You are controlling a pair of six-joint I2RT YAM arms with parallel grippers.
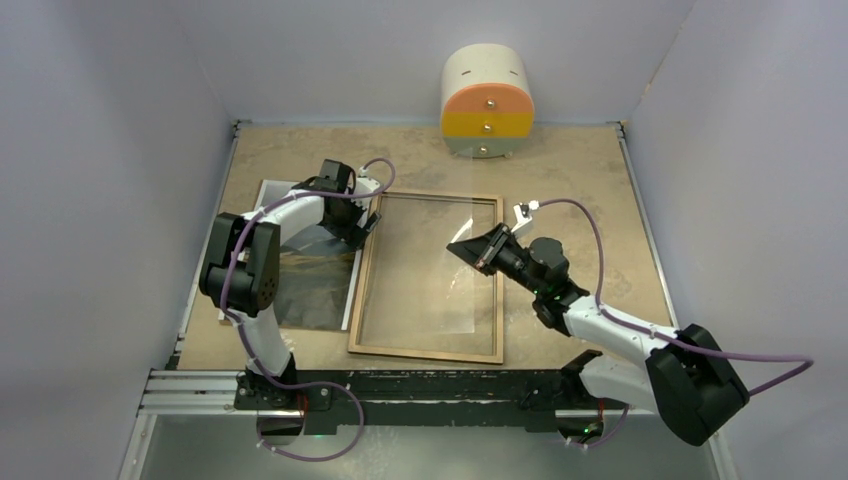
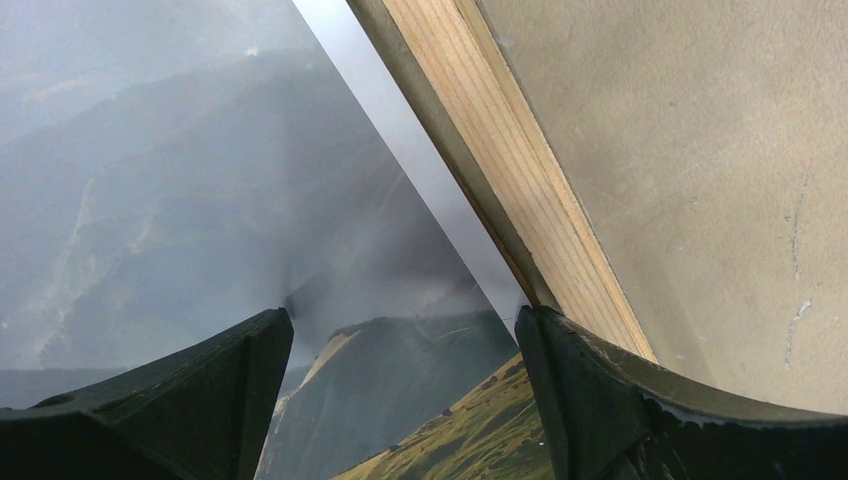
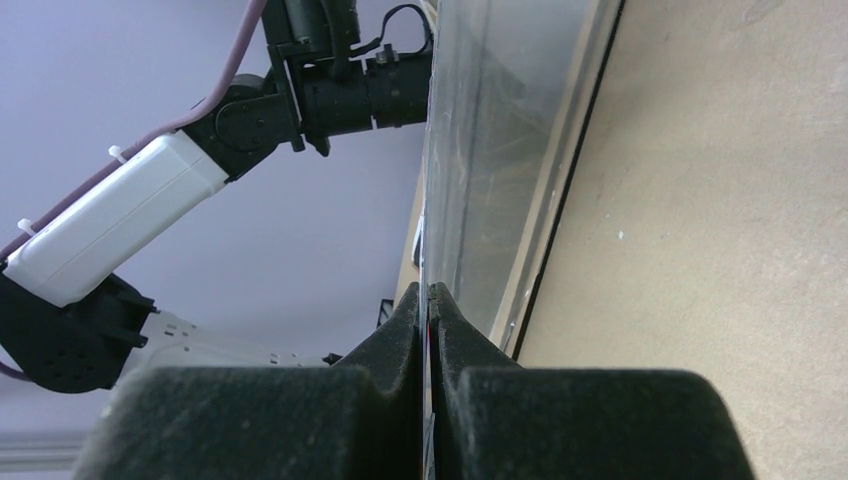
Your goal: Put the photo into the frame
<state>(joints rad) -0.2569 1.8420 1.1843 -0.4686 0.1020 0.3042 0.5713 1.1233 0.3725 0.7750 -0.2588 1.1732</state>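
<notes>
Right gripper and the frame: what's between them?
A clear sheet. The right gripper is shut on its edge, and the sheet stands tilted above the frame. The right wrist view shows it plainest; overhead it is only glare.

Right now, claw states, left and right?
Left claw: open, holding nothing, over the photo.
Right claw: closed on the edge of a thin clear sheet.

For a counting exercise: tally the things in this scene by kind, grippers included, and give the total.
Grippers: 2, left gripper and right gripper
Frame: 1
Photo: 1
Clear pane: 1
Drawer unit: 1
Total: 6
</notes>
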